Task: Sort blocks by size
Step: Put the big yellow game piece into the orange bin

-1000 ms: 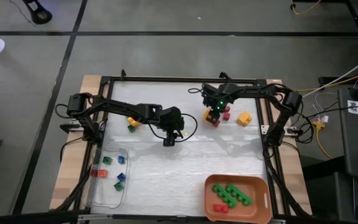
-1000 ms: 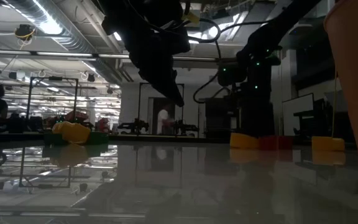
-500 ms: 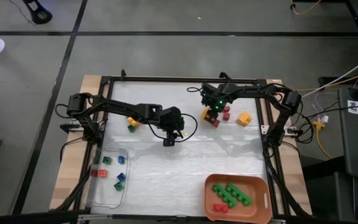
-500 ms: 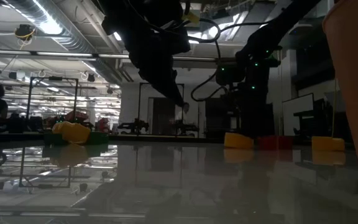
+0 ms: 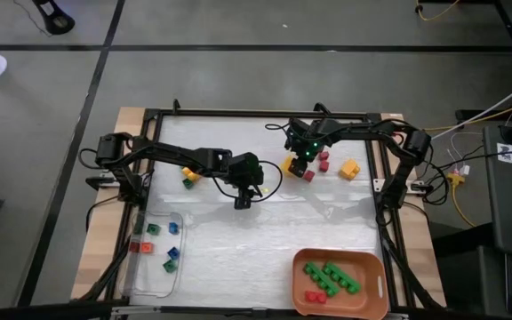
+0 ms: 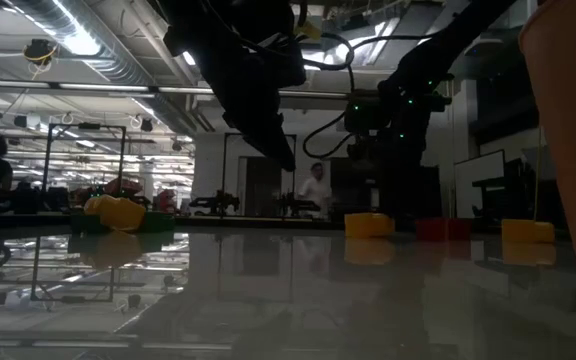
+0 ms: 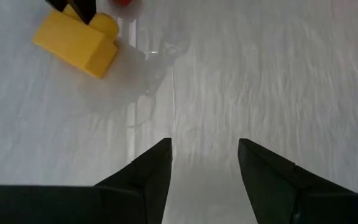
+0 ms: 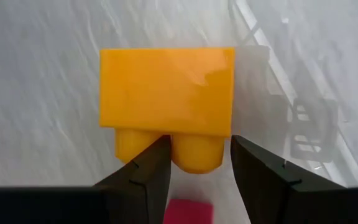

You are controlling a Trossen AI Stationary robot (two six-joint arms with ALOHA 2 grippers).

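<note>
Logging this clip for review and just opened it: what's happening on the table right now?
A block sort is partly done. The right tool is at a yellow block near the table's far side, fingers open on either side of one stud, beside red blocks. The left tool hovers open and empty mid-table. Green and red long bricks sit in the orange tray; small cubes lie in the clear tray.

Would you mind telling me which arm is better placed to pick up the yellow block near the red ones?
The right. Its claw is right at the yellow block, fingers open. The left claw hovers open over bare table, farther away.
</note>
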